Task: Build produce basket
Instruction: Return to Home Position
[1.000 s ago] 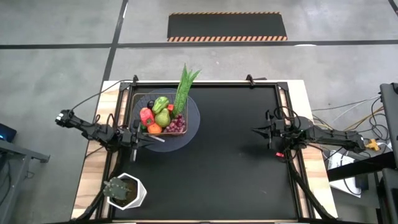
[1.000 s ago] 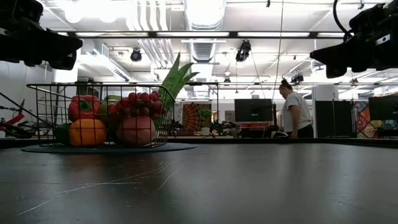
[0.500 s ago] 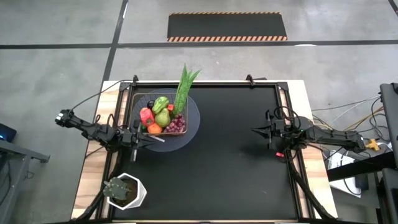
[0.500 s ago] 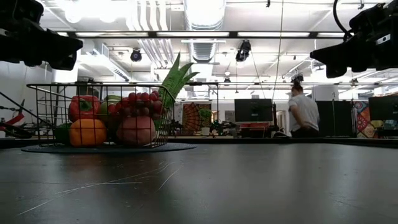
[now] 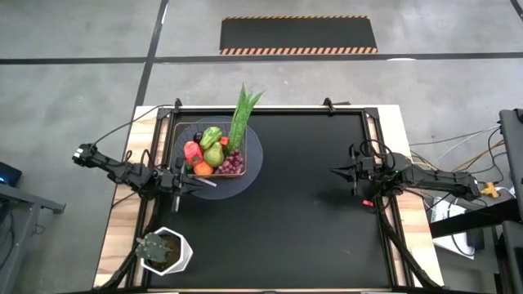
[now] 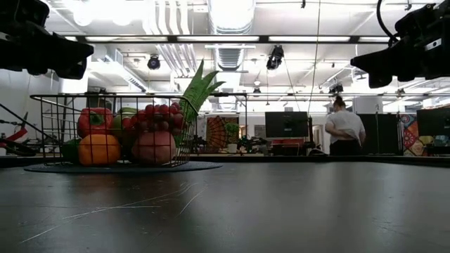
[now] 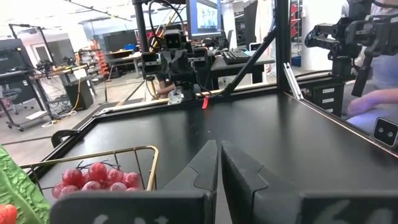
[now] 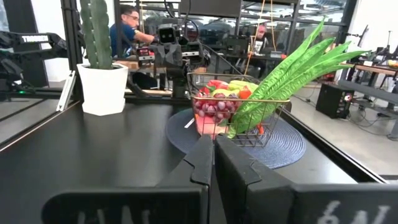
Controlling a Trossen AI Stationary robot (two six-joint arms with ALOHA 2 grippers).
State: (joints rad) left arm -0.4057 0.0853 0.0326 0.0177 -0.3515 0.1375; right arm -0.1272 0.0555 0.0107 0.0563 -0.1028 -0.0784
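While the basket (image 5: 189,124) holds produce (image 5: 211,151), left gripper (image 5: 200,183) and right gripper (image 5: 337,171) hang closed.

Black worktop (image 5: 302,204) with wooden side strips, carrying two things.
A round grey disc (image 5: 255,163) with the wire basket (image 5: 176,139) on it lies just beside the left tool (image 5: 186,184) and well apart from the right tool (image 5: 337,171). A white hexagonal plant pot (image 5: 186,253) stands near the left tool, at the worktop's corner.
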